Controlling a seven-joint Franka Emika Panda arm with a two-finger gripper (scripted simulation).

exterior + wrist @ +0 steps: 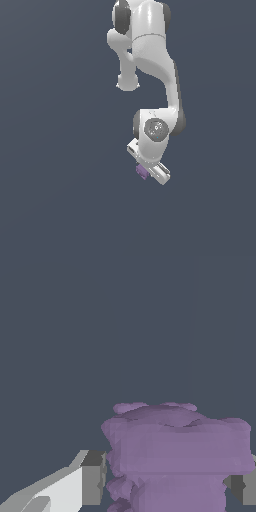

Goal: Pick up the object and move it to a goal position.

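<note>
A: Flat dark slate background everywhere, no table edge, no horizon, no goal marker visible.

B: Exterior view first?

A: White arm (150, 65) hanging down from the top of frame, wrist bent low. Gripper (146, 172) tilted, pointing toward the exterior view's lower left. Purple object (141, 171) peeking out right at the fingertips, mostly hidden behind the hand.

B: Wrist view?

A: Object (180, 456) filling the lower half, lumpy pale purple, faint grooves. One finger pad (92, 478) just beside it on one flank, the other finger (244, 488) at the opposite flank. Looks pinched between the two, contact on both sides; exact touching hard to confirm at the far pad.

B: Step?

A: Probably grasp made, carry phase. Cannot tell whether lifted off any surface, no shadow or ground cue.

B: Next?

A: Steady grip, translate to goal without twisting; goal location not shown, so direction unknown.

B: Containers?

A: None in either view.
</note>
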